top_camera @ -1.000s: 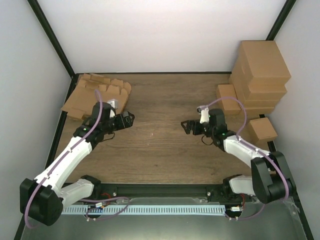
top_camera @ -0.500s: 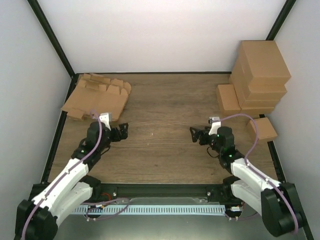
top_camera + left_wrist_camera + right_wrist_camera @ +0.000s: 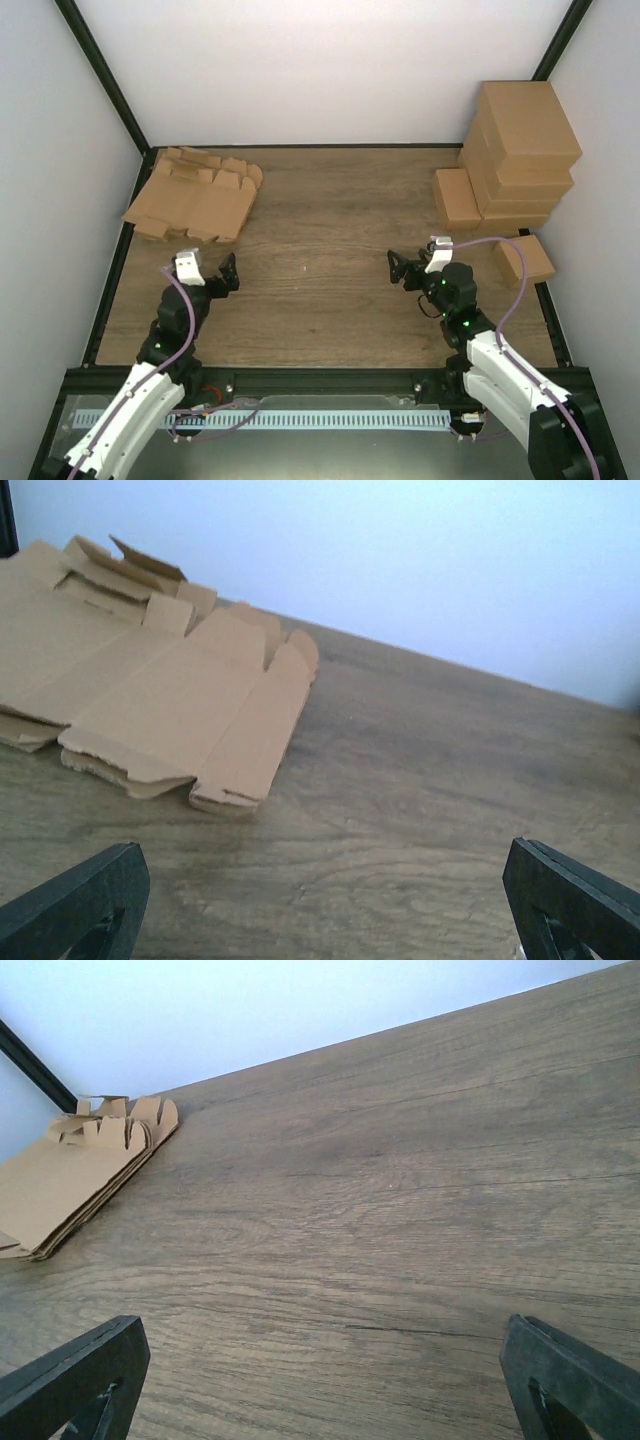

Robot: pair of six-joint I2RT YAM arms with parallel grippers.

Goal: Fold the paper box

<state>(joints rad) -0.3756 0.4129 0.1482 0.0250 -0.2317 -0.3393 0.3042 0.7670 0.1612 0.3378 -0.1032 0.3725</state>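
Observation:
The paper boxes lie as a stack of flat brown cardboard blanks point(image 3: 195, 195) at the table's far left. The left wrist view has them point(image 3: 150, 680) at upper left, and the right wrist view has them point(image 3: 80, 1165) at far left. My left gripper point(image 3: 222, 275) hovers open over bare wood, nearer me than the stack, with nothing between its fingers point(image 3: 75, 905). My right gripper point(image 3: 400, 270) is open as well, right of centre, holding nothing and facing left across the wood point(image 3: 320, 1385).
Folded brown boxes point(image 3: 520, 150) are piled at the far right corner. A lower box point(image 3: 455, 197) sits beside them and a small one point(image 3: 525, 260) sits nearer the right edge. A black frame point(image 3: 115, 270) borders the wooden table.
Both arms have drawn back toward the near edge. The left gripper left the edge of the blank stack and its jaws widened slightly. The right gripper shifted slightly right and nearer.

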